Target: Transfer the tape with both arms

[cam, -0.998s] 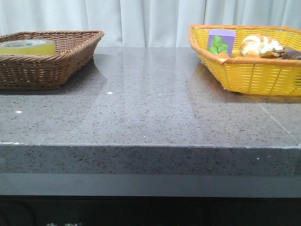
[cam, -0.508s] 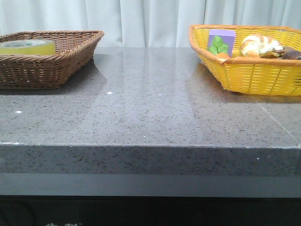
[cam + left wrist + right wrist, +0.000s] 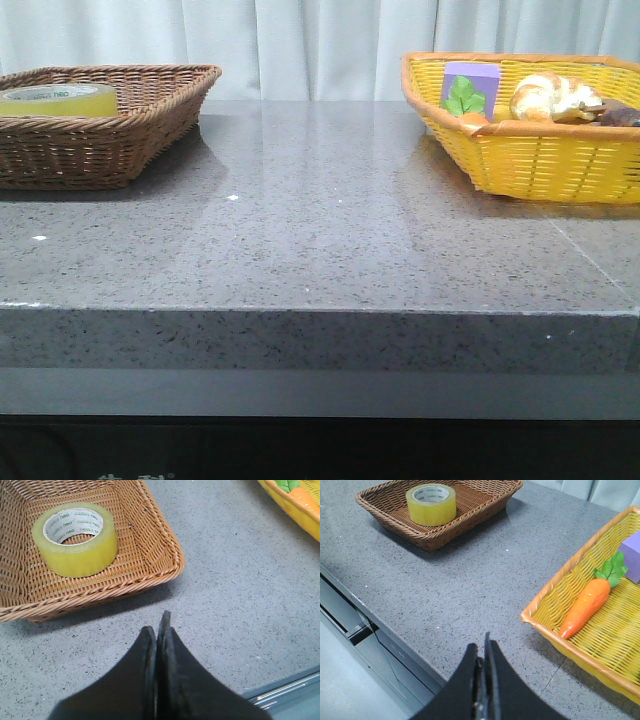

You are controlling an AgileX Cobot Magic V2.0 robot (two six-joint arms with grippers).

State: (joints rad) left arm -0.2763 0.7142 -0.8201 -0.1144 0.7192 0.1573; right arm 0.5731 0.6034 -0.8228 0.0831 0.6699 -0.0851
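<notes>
Tape sits in the brown basket; both your grippers are pressed closed and empty.

Your left gripper (image 3: 159, 630) hovers over bare counter (image 3: 320, 240), just outside the brown wicker basket (image 3: 150, 575); the tape (image 3: 75, 539) lies flat inside, ahead of its tips. Your right gripper (image 3: 483, 650) has the yellow basket (image 3: 560, 630) close beside it, holding a carrot (image 3: 585, 606) and purple box (image 3: 632, 555); the tape is well apart from it.

Lab-like tabletop setup: grey speckled counter (image 3: 320, 230) (white curtain (image 3: 320, 45) behind)

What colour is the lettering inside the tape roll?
Green, on the white inner core of the translucent yellow tape roll; clearest in the left wrist view.
</notes>
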